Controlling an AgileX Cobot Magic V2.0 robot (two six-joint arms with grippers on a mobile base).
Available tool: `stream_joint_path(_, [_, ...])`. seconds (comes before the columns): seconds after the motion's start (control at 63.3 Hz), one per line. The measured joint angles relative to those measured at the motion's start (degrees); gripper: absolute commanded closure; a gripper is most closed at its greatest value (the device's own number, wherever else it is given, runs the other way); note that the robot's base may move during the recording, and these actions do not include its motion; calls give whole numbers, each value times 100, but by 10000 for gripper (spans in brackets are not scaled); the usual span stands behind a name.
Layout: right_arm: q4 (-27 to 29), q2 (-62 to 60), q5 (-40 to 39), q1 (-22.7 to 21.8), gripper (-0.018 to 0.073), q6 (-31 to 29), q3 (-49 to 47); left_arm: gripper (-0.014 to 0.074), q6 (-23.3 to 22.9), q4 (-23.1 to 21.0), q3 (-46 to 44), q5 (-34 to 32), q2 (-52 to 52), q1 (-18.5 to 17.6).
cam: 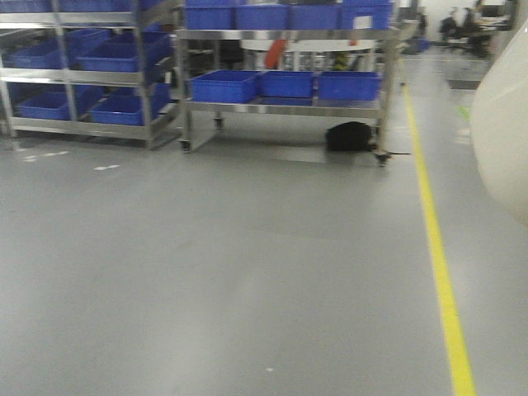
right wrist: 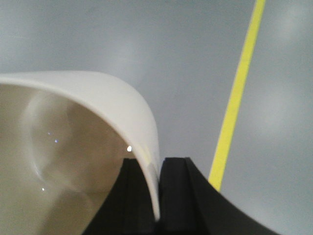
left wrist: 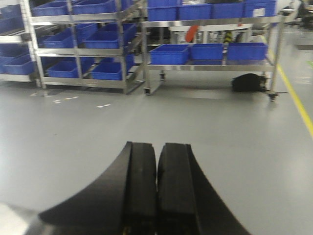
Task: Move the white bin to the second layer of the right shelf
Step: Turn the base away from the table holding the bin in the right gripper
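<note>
Two black jaws clenched on one wall of the glossy cream-white plastic bin (right wrist: 73, 147) with the rounded mouth, one jaw inside the tub and one outside, both part of the right gripper (right wrist: 159, 169). From the right wrist: smooth shiny inside of the bin, small bright spots of light on it, curved rim running up and to the left from the grip. Behind it, plain grey floor (right wrist: 98, 39) with a straight yellow painted line (right wrist: 239, 93) just to the right of the grip. In the front view, only a round pale side of the same bin (cam: 505, 115), at the far right edge, up off the floor and beside the yellow line. At the left gripper (left wrist: 157, 156), jaws pressed tight on each other with nothing between them, pointing across bare floor toward the back of the room. Far ahead, a stainless steel trolley on small wheels (cam: 285, 107) with flat decks, carrying three blue rectangular plastic crates (cam: 286, 83) side by side on the low deck and more blue ones on the top deck. Left of the trolley, a steel-framed rack (cam: 140, 91) full of more blue crates on several levels. On the floor under the right end of the trolley, a black lump (cam: 348, 137), too blurry to name. Bin well apart from trolley and rack, with open floor between.
</note>
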Motion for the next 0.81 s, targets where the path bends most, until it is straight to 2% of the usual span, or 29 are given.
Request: stream_joint_path(0.805, [0, 0, 3, 0, 510, 0, 13, 512, 0, 0, 0, 0, 0, 0])
